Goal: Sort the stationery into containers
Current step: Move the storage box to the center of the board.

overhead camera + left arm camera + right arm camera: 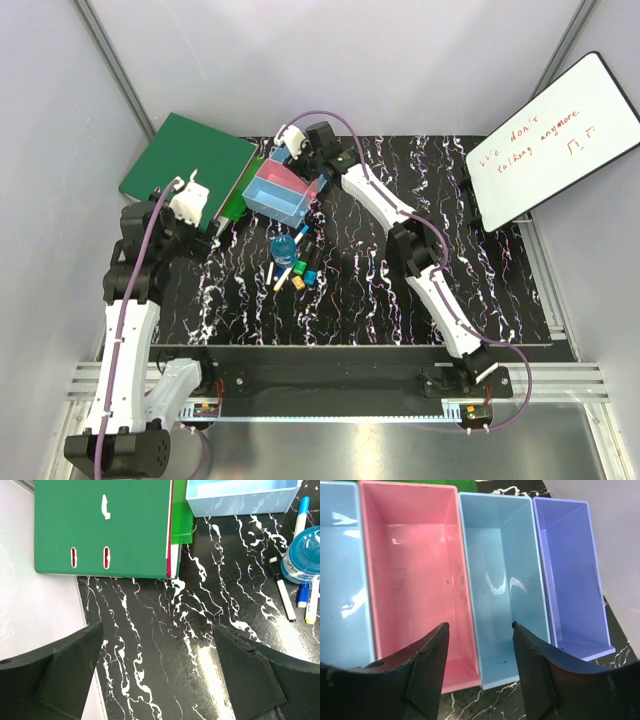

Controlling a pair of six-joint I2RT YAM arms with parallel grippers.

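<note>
Tilted white board off the black marbled worktop's right edge reads roughly "we don't talking anymore". Left hand spread wide, empty; right hand apart above the joined translucent plastic bins.

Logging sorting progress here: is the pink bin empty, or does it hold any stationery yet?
Empty. The right wrist view looks into the pink bin: bare floor with only faint smudges, nothing lying inside.

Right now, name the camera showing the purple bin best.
Right wrist: the purple bin is close, its inside visible and empty. Top external doesn't show it clearly; left wrist shows only a light blue bin.
</note>
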